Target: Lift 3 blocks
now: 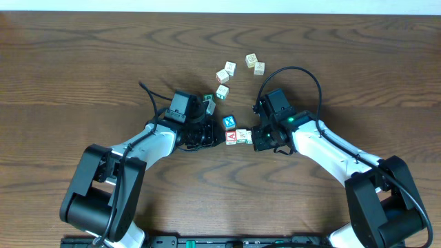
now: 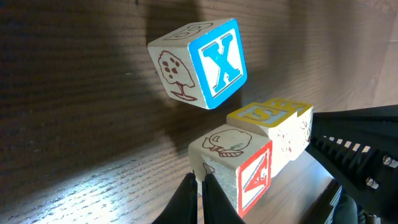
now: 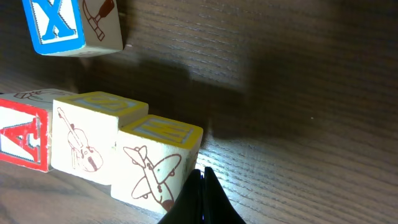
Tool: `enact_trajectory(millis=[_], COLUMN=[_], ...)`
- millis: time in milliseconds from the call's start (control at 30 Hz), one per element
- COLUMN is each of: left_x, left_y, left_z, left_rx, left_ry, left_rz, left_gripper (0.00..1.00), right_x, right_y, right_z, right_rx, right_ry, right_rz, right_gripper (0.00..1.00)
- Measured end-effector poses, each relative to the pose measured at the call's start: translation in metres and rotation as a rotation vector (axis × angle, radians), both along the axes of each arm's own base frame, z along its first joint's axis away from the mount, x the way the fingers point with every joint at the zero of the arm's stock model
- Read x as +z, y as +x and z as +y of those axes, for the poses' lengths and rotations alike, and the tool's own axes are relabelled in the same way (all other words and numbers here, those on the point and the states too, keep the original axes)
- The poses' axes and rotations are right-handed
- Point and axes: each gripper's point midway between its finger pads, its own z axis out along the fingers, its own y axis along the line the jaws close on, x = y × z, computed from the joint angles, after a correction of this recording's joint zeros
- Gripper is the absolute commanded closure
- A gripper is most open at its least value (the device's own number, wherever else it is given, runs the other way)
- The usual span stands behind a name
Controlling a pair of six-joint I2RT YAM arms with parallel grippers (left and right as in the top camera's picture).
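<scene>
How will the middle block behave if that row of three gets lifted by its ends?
The middle block looks like rigid wood, unlikely to crush. Pinned between smooth neighbouring faces, it may slip out. The row sits staggered, so it could buckle.

Red-faced block (image 3: 18, 140) partly beyond left edge

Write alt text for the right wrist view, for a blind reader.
Three wooden blocks sit in a row on a dark table: red A block, violin block, airplane block. The shut right gripper is beside the airplane block; a blue X block lies apart.
</scene>
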Motion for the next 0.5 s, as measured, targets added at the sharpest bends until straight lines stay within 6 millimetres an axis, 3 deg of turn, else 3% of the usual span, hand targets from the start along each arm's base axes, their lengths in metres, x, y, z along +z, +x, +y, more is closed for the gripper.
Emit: enact_trajectory(millis=[500], left_x=[0.0004], left_y=[-0.0001], left_z=[-0.0002], left_rx=[-0.001], left_ry=[-0.003], left_rz=[0.001], left_gripper=[0.93], right_x=[0.0084], right_y=[0.0009], right_z=[-0.0001], right_rx=[0.000], right_ry=[0.007], right_rz=[-0.019], right_gripper=[0.99])
